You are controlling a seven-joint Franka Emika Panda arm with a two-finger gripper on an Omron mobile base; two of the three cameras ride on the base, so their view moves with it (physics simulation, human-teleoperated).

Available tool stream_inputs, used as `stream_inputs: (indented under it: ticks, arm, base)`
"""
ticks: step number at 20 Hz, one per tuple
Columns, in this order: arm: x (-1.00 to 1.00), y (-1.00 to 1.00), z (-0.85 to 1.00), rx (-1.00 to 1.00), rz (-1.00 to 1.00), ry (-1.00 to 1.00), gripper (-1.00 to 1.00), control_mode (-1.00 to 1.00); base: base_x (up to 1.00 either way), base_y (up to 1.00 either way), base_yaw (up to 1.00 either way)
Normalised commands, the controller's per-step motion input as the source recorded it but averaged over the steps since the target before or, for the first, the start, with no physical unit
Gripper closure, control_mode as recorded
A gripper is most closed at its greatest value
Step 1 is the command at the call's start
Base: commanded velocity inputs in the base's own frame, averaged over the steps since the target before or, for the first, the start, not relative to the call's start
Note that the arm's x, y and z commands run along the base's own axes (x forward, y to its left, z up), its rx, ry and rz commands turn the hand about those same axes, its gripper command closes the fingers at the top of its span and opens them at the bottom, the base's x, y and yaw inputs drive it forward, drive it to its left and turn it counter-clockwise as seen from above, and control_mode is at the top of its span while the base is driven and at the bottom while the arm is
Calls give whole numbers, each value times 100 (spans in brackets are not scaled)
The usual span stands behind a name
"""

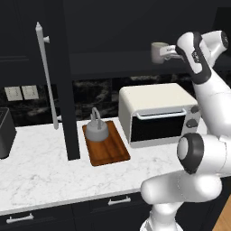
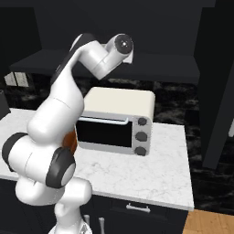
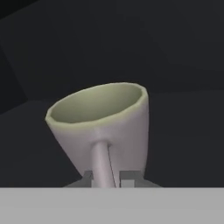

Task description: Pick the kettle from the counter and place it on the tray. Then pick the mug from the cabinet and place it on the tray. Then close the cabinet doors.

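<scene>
My gripper [image 3: 106, 177] is clamped on the mug [image 3: 103, 124] handle just ahead; light, rigid, breakable ceramic, so I'd lift gently.

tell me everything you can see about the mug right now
The mug is small, pale off-white with a greenish-gray tint inside, ceramic-looking, with one loop handle. It looks empty. In the hand view its handle runs down between the fingertips of the gripper, which is shut on it. In the left base view it sits up at the dark cabinet shelf level; whether it rests there is unclear.
</scene>
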Motion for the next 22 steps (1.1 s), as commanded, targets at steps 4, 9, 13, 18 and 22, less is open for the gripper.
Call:
stream_inputs:
  ticks: [4, 9, 13, 18, 22]
  arm:
    - [-84, 28, 0, 0, 5, -1, 100, -100]
    - [-92, 45, 0, -9, 4, -5, 100, -100]
    - [-88, 50, 0, -10, 0, -2, 100, -100]
    - [-85, 58, 0, -8, -1, 0, 100, -100]
    - [-88, 63, 0, -16, -13, -8, 100, -100]
  base:
    - [0, 0, 0]
    - [0, 0, 0]
    - [0, 0, 0]
    - [0, 0, 0]
    - [0, 0, 0]
